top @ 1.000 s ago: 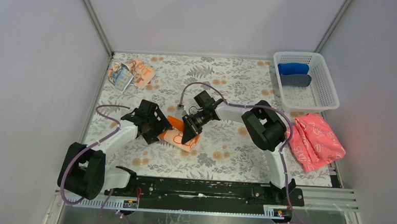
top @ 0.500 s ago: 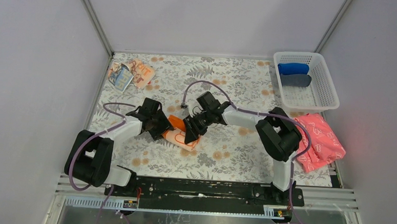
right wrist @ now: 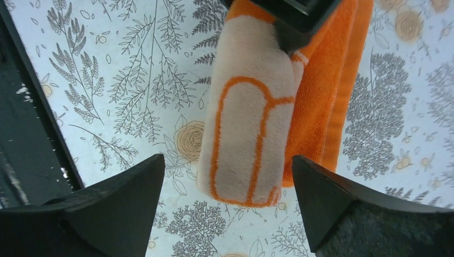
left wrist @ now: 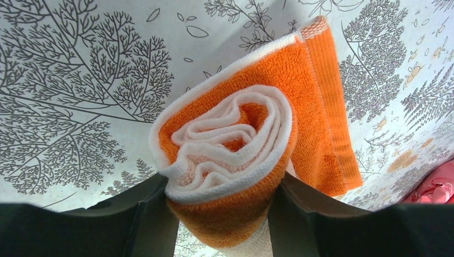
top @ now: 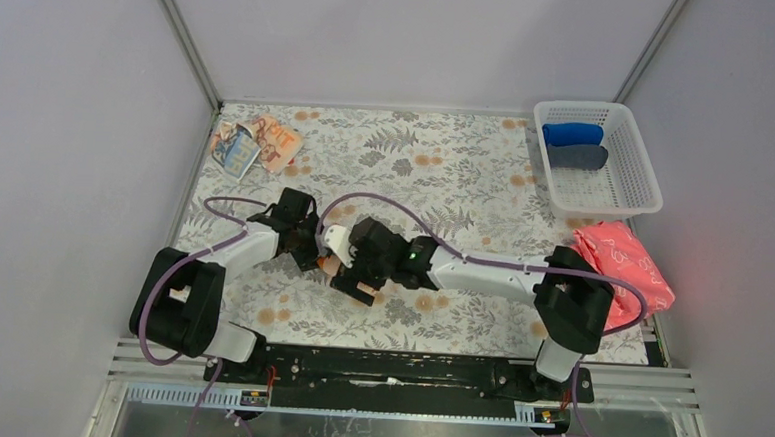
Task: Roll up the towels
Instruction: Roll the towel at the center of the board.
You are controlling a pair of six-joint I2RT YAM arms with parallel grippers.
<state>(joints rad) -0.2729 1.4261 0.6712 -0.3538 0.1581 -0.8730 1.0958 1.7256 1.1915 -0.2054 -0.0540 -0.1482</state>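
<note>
One towel [left wrist: 230, 134], orange-bordered with a cream centre, is rolled up on the patterned table. My left gripper [left wrist: 222, 182] is shut on one end of the roll, and the spiral shows between its fingers. A loose orange flap [left wrist: 326, 107] lies beside the roll. In the right wrist view the roll [right wrist: 241, 123] lies flat, and my right gripper [right wrist: 227, 160] stands wide open at its other end without touching it. From above, both grippers [top: 307, 246] [top: 349, 269] crowd over the roll and hide most of it. The other towel [top: 257, 142], pale peach with orange print, lies crumpled at the back left.
A white basket [top: 580, 104] at the back right holds a blue roll [top: 571, 134] and a dark grey roll [top: 577, 156]. A pink patterned cloth [top: 616, 271] lies at the right edge. The black mounting rail [top: 396, 369] runs along the near edge.
My right gripper has opened wide and its arm has swung higher and to the left over the roll. My left gripper has closed on the roll's end.
</note>
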